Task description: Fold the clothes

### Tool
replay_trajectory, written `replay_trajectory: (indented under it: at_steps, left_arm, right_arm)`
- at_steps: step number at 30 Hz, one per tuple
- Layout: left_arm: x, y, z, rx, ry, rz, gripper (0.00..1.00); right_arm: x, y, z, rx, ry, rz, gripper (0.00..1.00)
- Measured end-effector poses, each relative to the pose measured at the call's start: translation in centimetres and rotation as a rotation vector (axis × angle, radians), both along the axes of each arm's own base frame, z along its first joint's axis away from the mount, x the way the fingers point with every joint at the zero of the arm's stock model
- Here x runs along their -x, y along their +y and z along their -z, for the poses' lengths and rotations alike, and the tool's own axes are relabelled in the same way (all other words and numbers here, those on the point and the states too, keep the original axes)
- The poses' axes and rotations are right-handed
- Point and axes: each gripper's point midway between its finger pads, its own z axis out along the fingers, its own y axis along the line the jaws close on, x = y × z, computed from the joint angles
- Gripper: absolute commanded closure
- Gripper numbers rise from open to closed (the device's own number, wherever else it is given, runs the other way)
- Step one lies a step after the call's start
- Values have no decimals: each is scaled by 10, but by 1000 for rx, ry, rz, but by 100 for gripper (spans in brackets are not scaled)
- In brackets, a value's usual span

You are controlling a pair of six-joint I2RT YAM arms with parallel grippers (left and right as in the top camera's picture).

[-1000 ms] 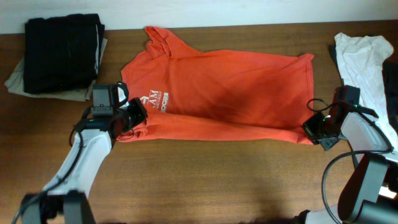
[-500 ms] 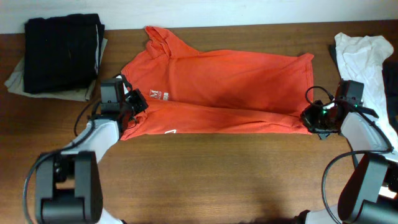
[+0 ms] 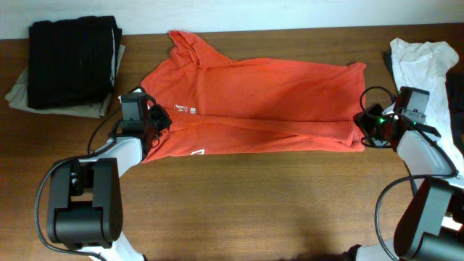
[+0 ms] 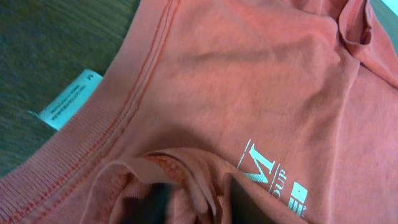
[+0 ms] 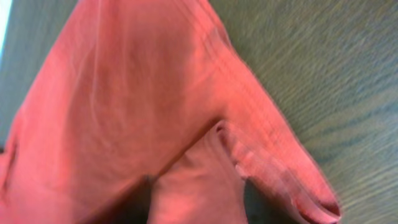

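First fold just made
Left gripper [image 3: 154, 120] and right gripper [image 3: 363, 124] both let go of the T-shirt's [image 3: 268, 90] front-side edge; later folds remain.

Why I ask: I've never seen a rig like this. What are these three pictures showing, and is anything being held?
These are two robot arms at a table, folding laundry. The wide picture looks down from above. The two close-ups come from a small camera on each wrist. An orange T-shirt lies spread sideways, and its near edge looks folded over. The left fingers are letting go of it at the collar end, near a white label. The right fingers are letting go of the hem end. A dark folded pile sits at the left and a white cloth at the right.
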Motion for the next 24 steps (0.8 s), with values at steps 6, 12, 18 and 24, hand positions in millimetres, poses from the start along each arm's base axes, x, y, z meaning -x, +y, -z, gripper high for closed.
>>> replay_trajectory:
  at_steps: [6,12,18,24]
  left_arm:
    - [-7,2,-7,-40,-25,20,18]
    - [9,3,-14,-82,152,64,1]
    - [61,-1,3,-56,403,94,1]
    - [82,-2,10,-43,493,103,1]
  right_arm:
    - [-5,1,-6,30,7,-22,12]
    - [8,13,-35,2,125,-121,29]
    - [28,42,-3,29,251,-269,39]
    - [41,34,44,84,407,-270,37]
